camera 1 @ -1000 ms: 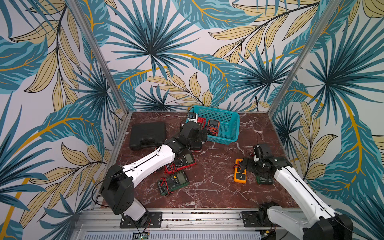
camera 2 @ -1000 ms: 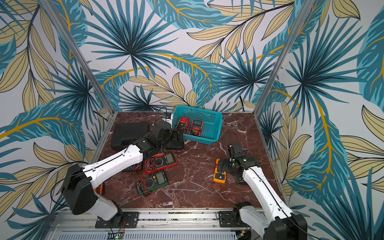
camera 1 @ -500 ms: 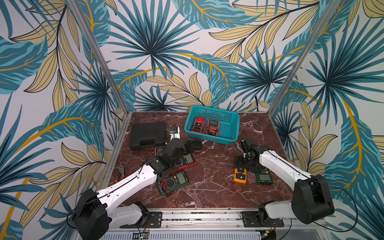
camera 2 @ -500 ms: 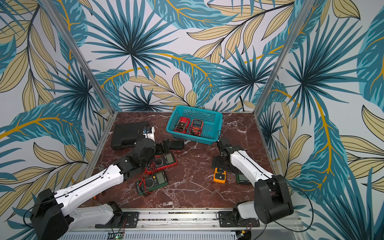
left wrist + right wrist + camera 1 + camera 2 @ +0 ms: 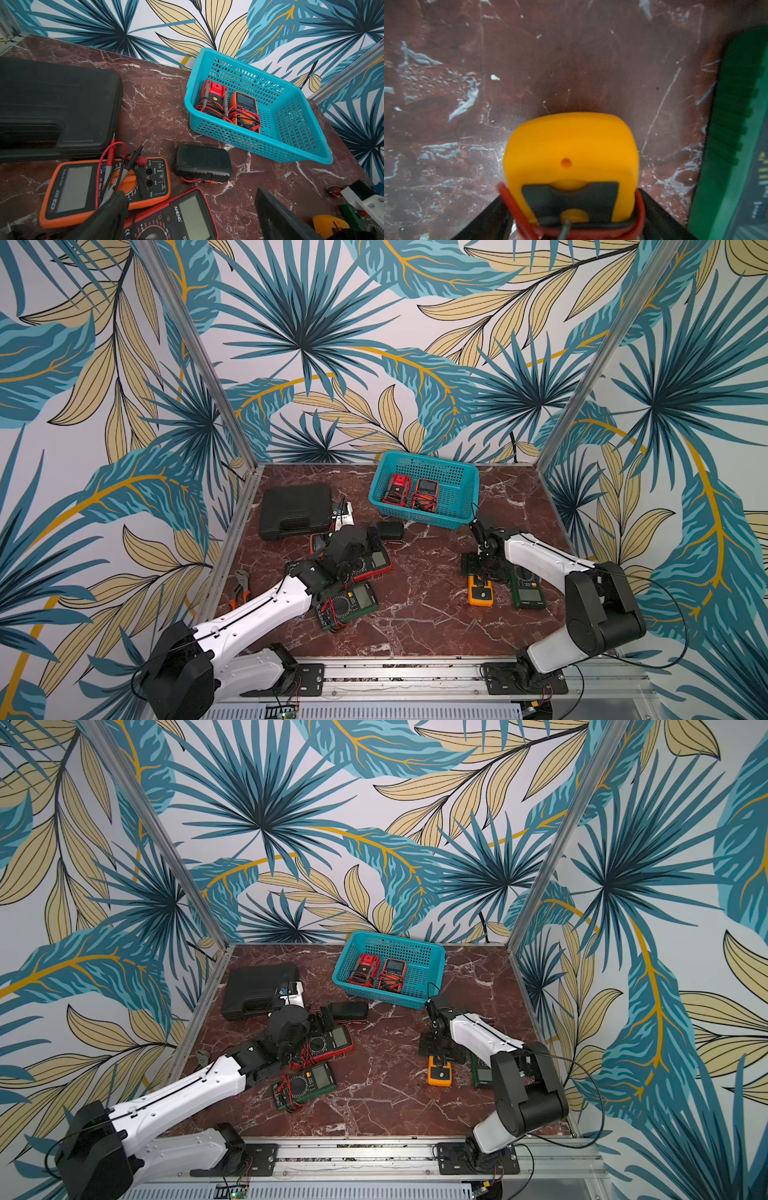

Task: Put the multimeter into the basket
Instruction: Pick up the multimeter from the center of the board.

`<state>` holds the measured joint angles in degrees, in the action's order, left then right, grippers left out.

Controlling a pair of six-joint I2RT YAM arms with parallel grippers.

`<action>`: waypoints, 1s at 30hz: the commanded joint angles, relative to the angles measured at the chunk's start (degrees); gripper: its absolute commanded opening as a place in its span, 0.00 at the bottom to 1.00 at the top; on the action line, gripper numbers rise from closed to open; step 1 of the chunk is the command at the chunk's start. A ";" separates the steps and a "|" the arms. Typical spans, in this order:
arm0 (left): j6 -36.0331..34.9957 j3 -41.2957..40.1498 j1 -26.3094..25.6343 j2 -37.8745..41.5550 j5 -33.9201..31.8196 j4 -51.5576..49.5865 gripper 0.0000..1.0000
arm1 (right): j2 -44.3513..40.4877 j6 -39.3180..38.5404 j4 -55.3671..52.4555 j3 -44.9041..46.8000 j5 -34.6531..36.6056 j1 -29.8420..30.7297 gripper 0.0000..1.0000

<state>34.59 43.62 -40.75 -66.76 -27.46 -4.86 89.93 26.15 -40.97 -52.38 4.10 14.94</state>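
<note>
The teal basket (image 5: 415, 512) (image 5: 378, 996) (image 5: 249, 141) stands at the back of the table and holds a red multimeter (image 5: 397, 488) and an orange one (image 5: 426, 491). A yellow multimeter (image 5: 481, 594) (image 5: 439, 1073) (image 5: 571, 149) lies on the table at the right, with red lead wound round it. My right gripper (image 5: 482, 574) (image 5: 575, 220) is down over its far end with a finger on each side, open; a sliver of table shows beside one finger. My left gripper (image 5: 370, 541) (image 5: 191, 218) hangs open above a red-framed multimeter (image 5: 374, 562) (image 5: 182, 216).
A green multimeter (image 5: 527, 591) (image 5: 741, 145) lies close beside the yellow one. At the left lie an orange multimeter (image 5: 83, 187), a dark green one (image 5: 349, 603), a black one face down (image 5: 203, 164), a black case (image 5: 295, 510) and pliers (image 5: 241, 585).
My left arm has drawn back from the basket to above the red-framed multimeter. My right arm has swung onto the yellow multimeter, and its jaws have narrowed a little.
</note>
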 commanded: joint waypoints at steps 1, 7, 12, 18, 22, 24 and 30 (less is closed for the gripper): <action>0.83 -0.91 0.50 -0.25 -0.67 1.32 1.00 | 0.76 0.82 1.41 0.68 -1.33 0.31 0.89; 1.07 -0.46 0.75 -0.91 -0.18 1.53 1.00 | 0.86 1.07 1.09 1.84 -0.70 0.46 0.88; 1.30 -0.42 0.96 -1.49 0.15 1.48 1.00 | 1.20 1.91 1.38 3.48 -0.09 0.49 0.87; 1.48 -0.37 1.17 -1.92 0.52 1.40 1.00 | -0.15 2.39 1.86 4.65 0.12 1.10 0.74; 1.57 -0.37 1.29 -2.06 0.48 0.78 1.00 | -2.71 2.80 1.77 4.92 0.34 1.41 0.66; 1.64 -0.37 1.28 -1.99 0.35 0.43 1.00 | -4.52 3.12 1.49 4.99 0.97 1.62 0.60; 1.78 -0.55 1.30 -1.36 -0.26 -0.27 1.00 | -12.29 4.39 -0.33 4.27 1.32 2.11 0.39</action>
<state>35.92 43.62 -39.79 -68.64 -27.05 -4.58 81.43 29.10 -39.42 -48.16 4.67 16.64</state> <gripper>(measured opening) 0.999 0.751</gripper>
